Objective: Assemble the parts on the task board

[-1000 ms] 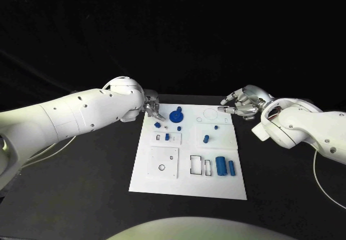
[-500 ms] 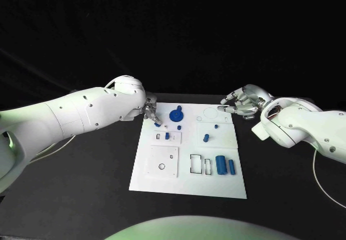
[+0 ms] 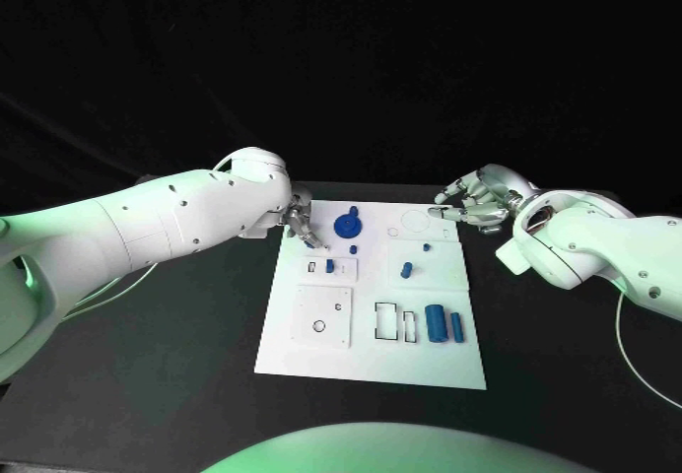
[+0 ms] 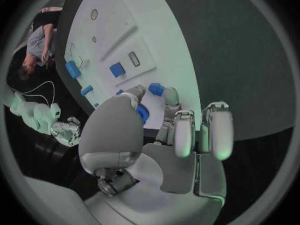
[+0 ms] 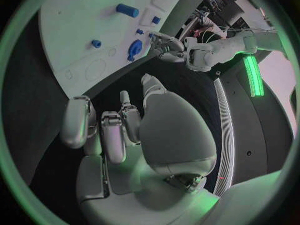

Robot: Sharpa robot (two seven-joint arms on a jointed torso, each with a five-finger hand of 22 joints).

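The white task board (image 3: 373, 355) lies in the middle of the black table. My left hand (image 3: 302, 223) hovers at the board's far left corner, next to a round blue knob (image 3: 347, 229). In the left wrist view my left hand (image 4: 156, 135) has a small ribbed blue part (image 4: 144, 113) between its open thumb and a fingertip. More blue parts stand on the board: a block (image 3: 330, 265), a peg (image 3: 407, 269), a large cylinder (image 3: 437, 323) and a thinner one (image 3: 456, 327). My right hand (image 3: 475, 205) hangs beyond the board's far right corner, fingers loosely bent and holding nothing (image 5: 119, 130).
A square white plate with a small hole (image 3: 321, 317) and a rectangular slot (image 3: 386, 323) take up the board's near half. Black table (image 3: 170, 355) surrounds the board on both sides. My left arm (image 3: 157, 222) crosses the far left of the table.
My left hand has shifted slightly toward the board, and its fingertips have moved over the small blue part that lay just beside them. The right hand has stayed where it was.
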